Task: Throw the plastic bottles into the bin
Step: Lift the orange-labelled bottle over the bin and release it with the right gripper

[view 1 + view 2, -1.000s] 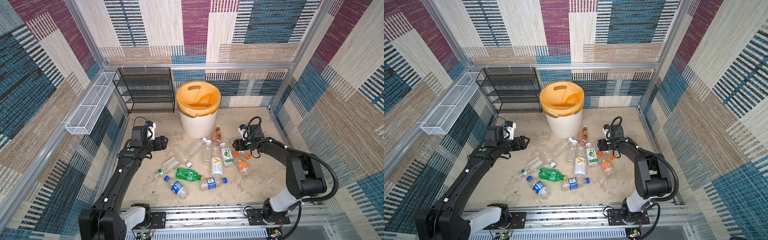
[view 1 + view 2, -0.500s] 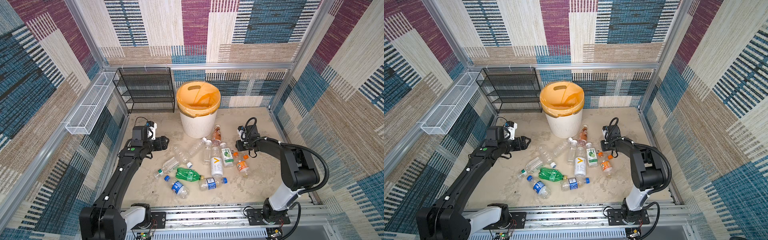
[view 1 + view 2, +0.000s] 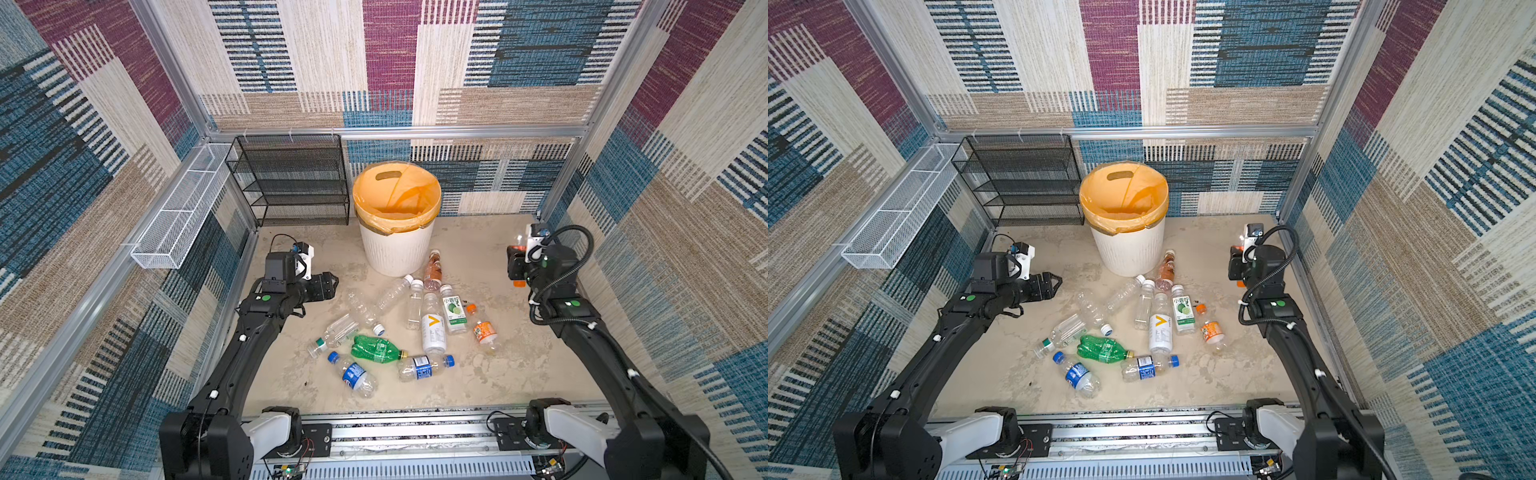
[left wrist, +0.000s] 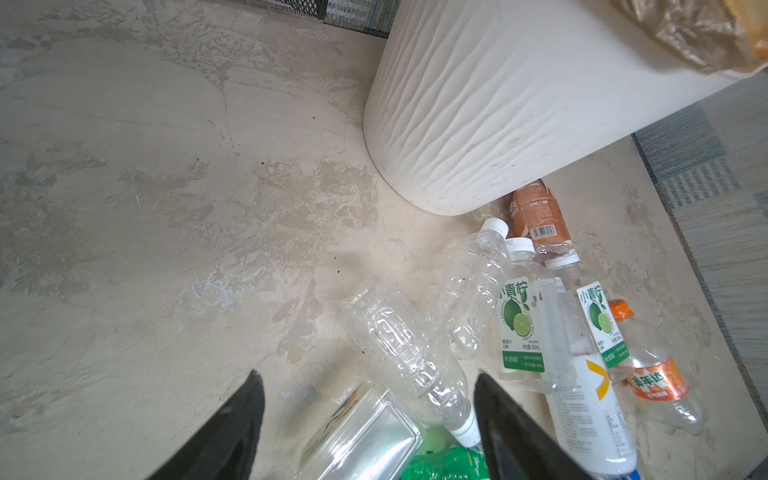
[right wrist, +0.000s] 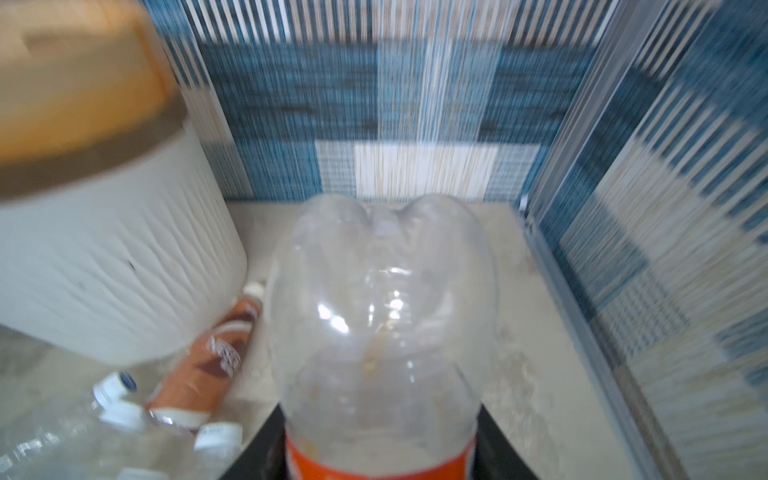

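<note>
Several plastic bottles lie in a pile in front of the bin (image 3: 395, 249) (image 3: 1127, 249), among them a green bottle (image 3: 376, 349) (image 3: 1102, 348) and an orange-labelled bottle (image 3: 484, 332). My right gripper (image 3: 516, 266) (image 3: 1235, 266) (image 5: 380, 453) is raised to the right of the bin, shut on a clear bottle with an orange label (image 5: 380, 332), its base pointing away from the wrist. My left gripper (image 3: 328, 286) (image 3: 1054, 284) (image 4: 367, 378) hangs open at the pile's left edge. In the left wrist view a clear bottle (image 4: 411, 365) lies on the floor below its fingers.
A black mesh rack (image 3: 291, 178) stands at the back left beside the bin. A white wire basket (image 3: 178, 220) hangs on the left wall. Patterned walls close in on three sides, and a metal rail (image 3: 395, 432) runs along the front.
My right gripper has shut on the orange-labelled bottle and carried it up and to the right, away from the pile. The left arm has hardly moved.
</note>
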